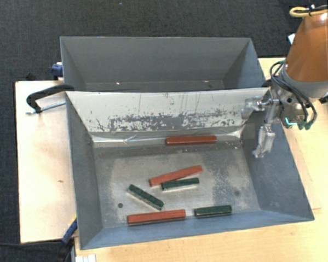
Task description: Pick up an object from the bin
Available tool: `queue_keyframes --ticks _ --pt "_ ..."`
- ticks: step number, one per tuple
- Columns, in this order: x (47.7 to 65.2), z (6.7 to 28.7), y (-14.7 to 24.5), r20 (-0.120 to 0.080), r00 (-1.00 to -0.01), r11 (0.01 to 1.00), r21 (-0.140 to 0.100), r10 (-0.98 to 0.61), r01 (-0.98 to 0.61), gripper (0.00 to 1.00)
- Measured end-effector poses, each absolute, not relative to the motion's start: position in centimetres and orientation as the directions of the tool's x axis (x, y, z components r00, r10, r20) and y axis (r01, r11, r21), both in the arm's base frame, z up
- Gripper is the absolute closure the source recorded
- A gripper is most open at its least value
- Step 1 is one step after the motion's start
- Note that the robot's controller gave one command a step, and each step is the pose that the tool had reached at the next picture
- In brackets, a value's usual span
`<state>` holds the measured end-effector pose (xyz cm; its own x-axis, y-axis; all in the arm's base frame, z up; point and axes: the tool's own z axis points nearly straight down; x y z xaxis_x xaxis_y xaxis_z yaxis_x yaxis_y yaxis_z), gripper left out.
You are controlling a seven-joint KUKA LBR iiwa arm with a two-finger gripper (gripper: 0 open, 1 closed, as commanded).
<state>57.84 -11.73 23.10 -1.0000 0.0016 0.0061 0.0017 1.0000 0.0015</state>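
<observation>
Metal bin (277, 177): gripper (260, 150) hangs above its right wall.

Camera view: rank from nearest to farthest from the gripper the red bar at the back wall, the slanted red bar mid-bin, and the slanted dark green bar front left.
From the gripper, on the right:
1. red bar at the back wall, to its left, nearest.
2. slanted red bar, in the middle.
3. slanted dark green bar, front left, farthest.
</observation>
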Motion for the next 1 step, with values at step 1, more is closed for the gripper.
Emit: queue_keyframes --ticks 1 --pt "57.99 23.57 -11.67 -0.002 -1.000 1.000 0.000 0.000 0.000 0.00"
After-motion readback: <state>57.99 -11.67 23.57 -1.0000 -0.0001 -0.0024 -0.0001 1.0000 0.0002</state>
